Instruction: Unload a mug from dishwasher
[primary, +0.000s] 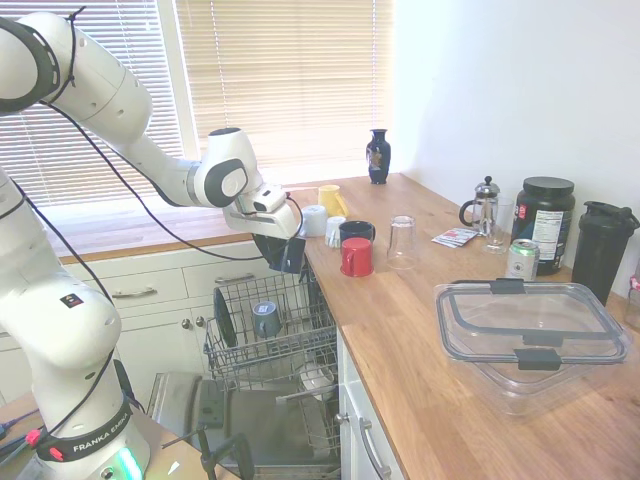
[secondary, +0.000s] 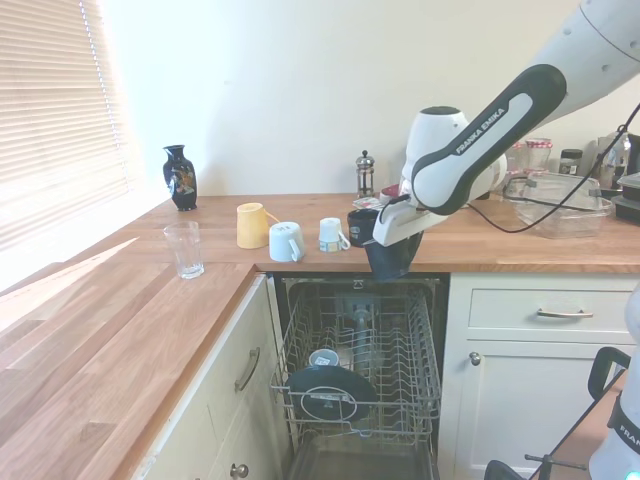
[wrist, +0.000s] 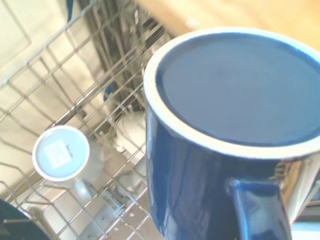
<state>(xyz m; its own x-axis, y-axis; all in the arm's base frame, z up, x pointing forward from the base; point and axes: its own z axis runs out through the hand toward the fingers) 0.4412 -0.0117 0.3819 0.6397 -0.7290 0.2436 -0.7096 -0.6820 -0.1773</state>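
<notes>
wrist view fills with the dark navy ceramic mug (wrist: 220, 135), base up, handle nearest the camera. exterior views show the gripper (primary: 285, 250) clamped on that one mug, hanging above the dishwasher's grey wire rack (secondary: 355, 360), beside the wooden counter's edge (primary: 400, 320); one grey-blue mug (primary: 266, 318) sits in the rack.
</notes>
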